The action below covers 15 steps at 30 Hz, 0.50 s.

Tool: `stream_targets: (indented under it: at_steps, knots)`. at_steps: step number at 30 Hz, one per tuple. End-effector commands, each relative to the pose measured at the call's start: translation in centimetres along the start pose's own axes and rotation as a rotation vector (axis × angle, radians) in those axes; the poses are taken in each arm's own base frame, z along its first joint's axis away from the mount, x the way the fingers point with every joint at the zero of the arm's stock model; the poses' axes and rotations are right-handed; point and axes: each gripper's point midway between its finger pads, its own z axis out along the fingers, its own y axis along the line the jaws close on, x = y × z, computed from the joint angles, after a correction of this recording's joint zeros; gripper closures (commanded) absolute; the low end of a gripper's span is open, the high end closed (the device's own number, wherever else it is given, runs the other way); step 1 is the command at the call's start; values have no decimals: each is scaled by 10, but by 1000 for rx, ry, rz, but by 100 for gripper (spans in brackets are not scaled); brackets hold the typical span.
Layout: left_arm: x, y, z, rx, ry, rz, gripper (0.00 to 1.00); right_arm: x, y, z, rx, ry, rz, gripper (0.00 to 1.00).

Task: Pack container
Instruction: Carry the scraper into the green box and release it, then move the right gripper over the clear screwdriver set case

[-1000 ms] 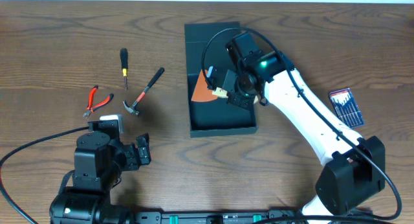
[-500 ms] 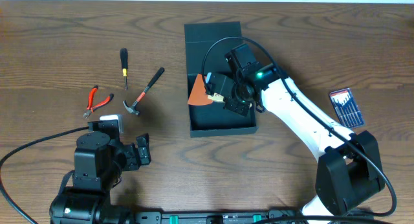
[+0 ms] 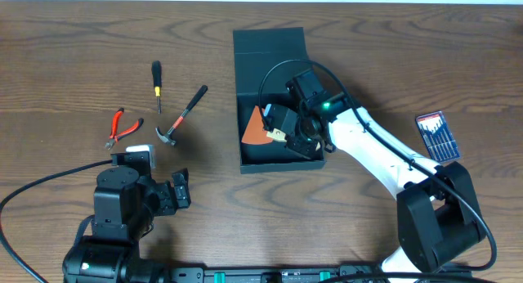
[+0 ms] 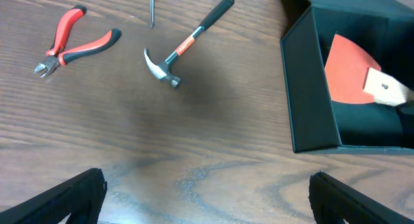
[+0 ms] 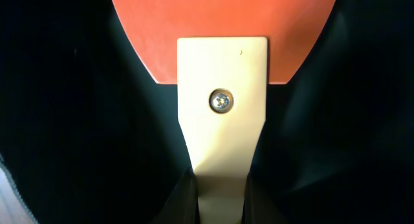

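The dark teal-grey container (image 3: pixel 279 159) lies open at mid-table, its flap lid (image 3: pixel 270 42) folded back; it also shows in the left wrist view (image 4: pixel 304 101). My right gripper (image 3: pixel 283 128) is inside it, shut on the cream handle (image 5: pixel 222 140) of an orange-bladed scraper (image 3: pixel 256 129), blade (image 5: pixel 223 23) low over the box floor. The scraper also shows in the left wrist view (image 4: pixel 352 72). My left gripper (image 3: pixel 176 191) is open and empty near the front left; its fingertips (image 4: pixel 207 191) hover over bare wood.
A hammer (image 3: pixel 181 114), a black-and-yellow screwdriver (image 3: pixel 156 80) and red pliers (image 3: pixel 121 126) lie left of the box. A pack of small screwdrivers (image 3: pixel 436 136) lies at the right.
My right gripper has carried the scraper down and slightly toward the front in the box; the blade now lies within the walls rather than over the left rim. The left arm has not moved.
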Motion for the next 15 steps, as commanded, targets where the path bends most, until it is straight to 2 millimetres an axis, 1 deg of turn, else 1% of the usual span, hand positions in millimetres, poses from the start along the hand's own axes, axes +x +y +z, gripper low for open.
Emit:
stream_targets:
  at_steps: [1, 2, 3, 5, 7, 9, 13, 15]
  knots:
    - [-7, 1, -4, -12, -22, -7, 2, 1, 3, 5, -21, -3, 37, 98]
    - [-7, 1, -4, -12, -22, -7, 1, 2, 3, 5, -22, -3, 37, 97]
    - [-7, 1, -4, -12, -22, -7, 1, 1, 3, 5, -21, -4, 37, 92]
    - [-7, 1, -4, -12, -22, -7, 2, 1, 3, 5, -20, -6, 40, 65]
    - [-7, 1, -4, -12, -22, -7, 2, 1, 3, 5, -20, -6, 40, 60]
    - [-7, 1, -4, -12, -22, -7, 1, 1, 3, 5, -20, -6, 40, 53]
    - [-7, 1, -4, -12, -22, -7, 1, 0, 2, 5, -17, -9, 39, 50]
    - [-7, 1, -4, -12, -22, -7, 1, -4, -1, 5, -4, -25, 37, 49]
